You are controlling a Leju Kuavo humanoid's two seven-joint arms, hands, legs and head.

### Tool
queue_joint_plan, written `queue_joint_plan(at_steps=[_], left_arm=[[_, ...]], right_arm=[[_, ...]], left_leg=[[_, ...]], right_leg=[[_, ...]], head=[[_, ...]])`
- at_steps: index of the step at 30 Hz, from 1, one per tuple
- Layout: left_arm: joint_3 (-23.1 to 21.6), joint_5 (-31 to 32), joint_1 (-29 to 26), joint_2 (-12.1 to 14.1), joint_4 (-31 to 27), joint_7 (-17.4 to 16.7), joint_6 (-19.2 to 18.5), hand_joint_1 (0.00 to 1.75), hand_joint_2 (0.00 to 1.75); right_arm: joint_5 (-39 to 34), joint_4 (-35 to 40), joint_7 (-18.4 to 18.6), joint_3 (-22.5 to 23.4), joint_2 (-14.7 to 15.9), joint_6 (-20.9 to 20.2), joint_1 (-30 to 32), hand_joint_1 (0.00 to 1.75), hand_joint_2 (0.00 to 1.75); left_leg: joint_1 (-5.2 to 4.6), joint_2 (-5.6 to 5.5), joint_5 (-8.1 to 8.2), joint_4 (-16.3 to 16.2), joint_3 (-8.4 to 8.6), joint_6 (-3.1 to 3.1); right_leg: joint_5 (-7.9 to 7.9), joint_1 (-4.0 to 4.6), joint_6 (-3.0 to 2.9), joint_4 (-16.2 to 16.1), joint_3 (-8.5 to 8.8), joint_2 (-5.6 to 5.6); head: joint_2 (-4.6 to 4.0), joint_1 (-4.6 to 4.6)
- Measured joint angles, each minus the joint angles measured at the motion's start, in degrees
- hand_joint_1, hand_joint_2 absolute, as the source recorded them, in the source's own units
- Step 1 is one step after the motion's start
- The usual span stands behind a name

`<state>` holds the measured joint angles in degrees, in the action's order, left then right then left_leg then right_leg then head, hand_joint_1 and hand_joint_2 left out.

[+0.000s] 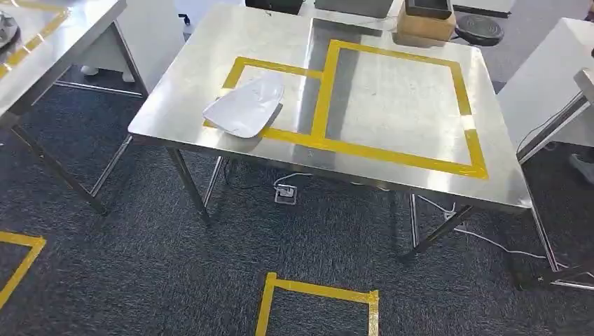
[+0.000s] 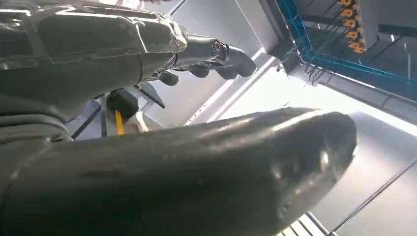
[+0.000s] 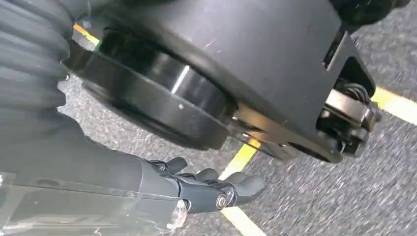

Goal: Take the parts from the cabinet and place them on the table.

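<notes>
A white, flat, curved part [image 1: 246, 105] lies on the steel table [image 1: 392, 91], inside the small yellow-taped rectangle at its left and overlapping the tape's front edge. The larger taped rectangle [image 1: 328, 84] beside it has nothing in it. In the left wrist view my left hand [image 2: 147, 152] holds nothing, its thick thumb well apart from the dark fingers [image 2: 231, 61]. In the right wrist view my right hand [image 3: 147, 182] hangs over the grey carpet with loosely curved fingers [image 3: 231, 189] and nothing in them.
A second steel table [image 1: 42, 49] stands at the left, a white unit [image 1: 553, 70] at the right. A cardboard box with a black tray [image 1: 426, 21] sits behind the table. A power strip [image 1: 285, 192] and cables lie under it. A yellow tape square [image 1: 319, 290] marks the carpet in front.
</notes>
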<state>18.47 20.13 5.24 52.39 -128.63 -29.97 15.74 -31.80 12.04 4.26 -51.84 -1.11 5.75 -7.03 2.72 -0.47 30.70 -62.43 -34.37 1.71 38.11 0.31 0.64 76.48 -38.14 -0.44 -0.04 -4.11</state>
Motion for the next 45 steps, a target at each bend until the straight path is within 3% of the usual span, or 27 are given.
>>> queue_joint_plan(at_steps=[2, 3, 4, 5, 7, 8, 9, 10, 11, 13, 14, 15, 16, 18, 19, 20, 21, 23, 24, 25, 30, 34, 37, 40, 42, 45], left_arm=[[0.0, 0.0, 0.0, 0.1, 0.0, 0.0, 0.0, 0.0, 0.0], [0.0, 0.0, 0.0, 0.2, -0.1, 0.0, 0.0, 0.0, 0.0], [0.0, 0.0, -0.1, 0.1, -0.1, 0.2, 0.1, 0.0, 0.0], [-0.1, 0.0, -0.1, 0.0, -0.1, 0.4, 0.1, 0.0, 0.0], [-0.3, 0.0, -0.7, -0.3, -0.1, 0.6, 0.2, 0.0, 0.0], [-0.3, 0.0, -1.0, -0.3, 0.1, 0.6, 0.2, 0.0, 0.0], [-0.2, 0.0, -1.2, 0.0, 0.1, 0.7, 0.3, 0.0, 0.0], [-0.3, 0.0, -1.3, -0.1, 0.2, 0.8, 0.3, 0.0, 0.0], [-0.3, 0.0, -1.2, -0.1, 0.2, 0.8, 0.3, 0.0, 0.0], [-0.4, 0.0, -1.7, -0.5, 0.3, 0.8, 0.3, 0.0, 0.0], [-0.4, 0.0, -1.9, -0.5, 0.3, 0.8, 0.3, 0.0, 0.0], [-0.4, 0.0, -1.9, -0.6, 0.3, 0.8, 0.3, 0.0, 0.0], [-0.4, 0.0, -1.9, -0.6, 0.4, 0.8, 0.3, 0.0, 0.0], [-0.4, 0.0, -2.0, -0.6, 0.4, 0.9, 0.3, 0.0, 0.0], [-0.4, 0.0, -2.1, -0.8, 0.4, 0.9, 0.4, 0.0, 0.0], [-0.4, 0.0, -2.3, -1.2, 0.6, 0.9, 0.4, 0.0, 0.0], [-0.3, 0.0, -2.5, -1.1, 0.6, 1.0, 0.6, 0.0, 0.0], [-0.3, 0.0, -2.9, -1.3, 0.8, 1.3, 0.9, 0.0, 0.0], [-0.3, 0.0, -2.9, -1.3, 0.8, 1.5, 1.0, 0.0, 0.0], [-0.3, 0.0, -3.0, -1.4, 0.8, 1.6, 1.1, 0.0, 1.75], [-0.2, 0.2, -5.8, -2.2, 1.5, 2.8, 2.9, 0.0, 1.75], [0.5, -1.6, -11.2, -4.0, 4.7, 6.2, 6.1, 0.0, 1.75], [0.8, -3.2, -15.0, -6.1, 9.0, 10.2, 8.3, 0.0, 1.75], [1.1, -3.3, -16.9, -7.4, 11.8, 11.0, 8.7, 0.0, 1.75], [1.5, -3.5, -17.7, -8.2, 13.3, 9.2, 8.3, 0.0, 1.75], [1.7, -3.9, -18.8, -9.4, 15.2, 8.0, 8.1, 0.0, 1.75]], right_arm=[[0.0, 0.0, 0.0, 0.0, -0.2, 0.0, 0.0, 0.0, 1.75], [0.0, 0.0, 0.0, 0.0, -0.2, 0.0, 0.1, 0.0, 1.75], [0.0, -0.1, 0.0, 0.0, 0.1, 0.0, 0.1, 0.0, 1.75], [0.0, -0.1, 0.0, 0.0, 0.4, 0.0, 0.2, 0.0, 1.75], [0.1, -0.1, 0.0, 0.0, 0.3, 0.0, 0.0, 0.0, 1.75], [0.0, -0.1, 0.0, 0.0, 0.3, 0.0, 0.0, 0.0, 1.75], [0.0, -0.1, 0.0, 0.0, 0.3, 0.0, -0.1, 0.0, 1.75], [0.0, -0.1, 0.0, 0.0, 0.3, 0.0, -0.1, 0.0, 1.75], [0.0, -0.1, 0.0, 0.0, 0.3, 0.1, -0.1, 0.0, 1.75], [0.0, -0.1, 0.0, 0.0, -0.1, 0.0, 0.0, 0.0, 1.75], [0.0, -0.1, 0.0, 0.0, -0.3, 0.0, 0.1, 0.0, 1.75], [0.0, -0.1, 0.0, 0.0, -0.4, 0.0, 0.2, 0.0, 1.75], [0.0, -0.1, 0.0, 0.0, -0.5, 0.0, 0.2, 0.0, 1.75], [0.0, -0.1, 0.0, 0.0, -0.6, 0.0, 0.2, 0.0, 1.75], [0.0, -0.1, 0.0, 0.0, -0.5, 0.0, 0.1, 0.0, 1.75], [0.0, -0.1, 0.0, 0.0, -0.2, 0.1, 0.0, 0.0, 1.75], [0.1, 0.0, 0.1, 0.0, -0.3, 0.1, 0.0, 0.0, 1.75], [0.1, -0.1, 0.6, -0.1, -0.2, 0.2, 0.2, 0.0, 1.75], [0.0, -0.1, 0.7, -0.1, -0.1, 0.2, 0.3, 0.0, 1.75], [0.0, -0.1, 0.7, -0.1, -0.1, 0.2, 0.3, 0.0, 1.75], [-0.3, -0.1, 1.0, -0.3, -0.1, 0.0, 0.2, 0.0, 1.75], [-0.8, -0.1, 1.3, -0.3, -0.1, 0.0, 0.2, 0.0, 1.75], [-1.2, -0.1, 1.4, -0.3, -0.1, 0.0, 0.2, 0.0, 1.75], [-1.3, -0.1, 1.4, -0.3, -0.1, 0.0, 0.2, 0.0, 1.75], [-1.4, -0.1, 1.4, -0.3, 0.0, 0.0, 0.2, 0.0, 1.75], [-1.6, -0.1, 1.4, -0.3, 0.0, 0.0, 0.2, 0.0, 1.75]], left_leg=[[-1.07, -0.33, -0.2, 0.0, 0.02, -0.27], [-1.55, -0.38, -0.3, 0.2, 0.18, -0.41], [-1.17, -0.27, -0.54, 0.6, 0.25, -0.58], [-1.29, -0.55, -0.98, 0.9, 0.15, -0.16], [-0.55, -0.41, -1.55, 1.6, 0.0, 0.5], [-0.45, -0.33, -1.93, 2.3, 0.14, 0.73], [-0.83, -0.33, -2.01, 2.6, 0.3, 0.75], [-0.92, 0.05, -1.16, 1.7, -0.25, 0.69], [-1.02, 0.05, 0.76, -0.6, -1.35, 0.76], [-0.71, 0.16, 4.21, -7.6, -4.4, 1.45], [-0.52, 0.2, 5.09, -10.5, -5.74, 1.87], [-0.41, 0.33, 4.65, -11.0, -6.01, 2.23], [-0.32, 0.49, 2.91, -9.1, -4.99, 2.68], [0.21, 0.85, -1.79, -0.6, -0.34, 3.71], [-0.06, 0.7, -0.09, 0.2, 0.08, 3.82], [-0.08, 0.61, -0.46, 0.6, 0.01, 3.19], [-0.34, 0.76, 0.05, 0.2, 0.03, -0.48], [-0.55, 0.83, -0.14, 0.4, 0.03, -0.29], [-0.68, 0.82, -0.18, 0.4, 0.07, -0.38], [-0.76, 0.81, -0.18, 0.5, 0.08, -0.39], [-1.15, 0.72, -0.05, 0.5, 0.1, -0.6], [-1.48, 0.8, 0.22, 0.5, 0.32, -1.02], [-1.61, 0.89, 0.36, 0.5, 0.41, -1.24], [-1.62, 0.9, 0.38, 0.5, 0.41, -1.26], [-1.67, 0.93, 0.43, 0.5, 0.42, -1.32], [-1.75, 1.03, 0.53, 0.5, 0.42, -1.45]], right_leg=[[-4.01, 0.88, -2.12, -6.7, 3.52, 0.09], [-6.6, 1.77, -3.92, -12.0, 5.92, 0.11], [-7.01, 2.77, -6.14, -15.6, 7.47, -0.09], [-7.11, 2.69, -6.42, -16.3, 7.56, -0.25], [-8.1, 3.39, -6.28, -17.4, 7.55, 0.07], [-8.38, 3.5, -6.48, -18.3, 7.75, 0.08], [-9.53, 2.88, -7.14, -21.9, 9.42, 0.2], [-10.44, 2.76, -6.34, -23.2, 10.02, -0.1], [-11.0, 2.68, -6.83, -24.1, 10.24, -0.02], [-11.01, 2.44, -6.1, -23.8, 9.98, -0.04], [-10.81, 2.43, -5.81, -23.4, 9.75, -0.03], [-10.57, 2.3, -5.45, -22.9, 9.49, 0.02], [-10.2, 2.03, -4.91, -22.1, 9.22, 0.08], [-8.94, 1.32, -3.52, -19.8, 8.46, 0.29], [-8.22, 1.28, -2.76, -18.4, 7.79, 0.43], [-7.46, 1.42, -2.4, -17.0, 7.17, 0.66], [-6.91, 1.49, -3.17, -17.0, 6.76, 0.81], [-7.32, 1.53, -4.39, -16.9, 6.78, 0.84], [-7.41, 1.41, -4.62, -17.1, 6.8, 0.89], [-7.45, 1.38, -4.69, -17.1, 6.83, 0.91], [-7.54, 1.03, -4.75, -17.4, 7.06, 0.91], [-7.45, 0.82, -4.63, -17.4, 7.19, 0.96], [-7.25, 0.68, -4.18, -17.4, 7.3, 1.02], [-7.22, 0.67, -4.05, -17.4, 7.32, 1.01], [-7.16, 0.62, -3.59, -17.4, 7.39, 1.01], [-7.06, 0.39, -2.19, -17.5, 7.45, 1.03]], head=[[0.0, -0.7], [0.0, -0.99], [0.0, -0.76], [0.0, 0.28], [0.0, -0.55], [0.0, -0.99], [0.0, -1.42], [0.0, -1.14], [0.0, -1.07], [0.0, -0.22], [0.0, 0.04], [0.0, 0.22], [0.0, 0.35], [0.0, 0.65], [0.0, 0.92], [0.0, 1.95], [0.0, 1.6], [0.0, 0.94], [0.0, 0.96], [0.0, 0.94], [0.0, 0.61], [0.0, 0.54], [0.0, 0.61], [0.0, 0.63], [0.0, 0.57], [0.0, 0.7]])
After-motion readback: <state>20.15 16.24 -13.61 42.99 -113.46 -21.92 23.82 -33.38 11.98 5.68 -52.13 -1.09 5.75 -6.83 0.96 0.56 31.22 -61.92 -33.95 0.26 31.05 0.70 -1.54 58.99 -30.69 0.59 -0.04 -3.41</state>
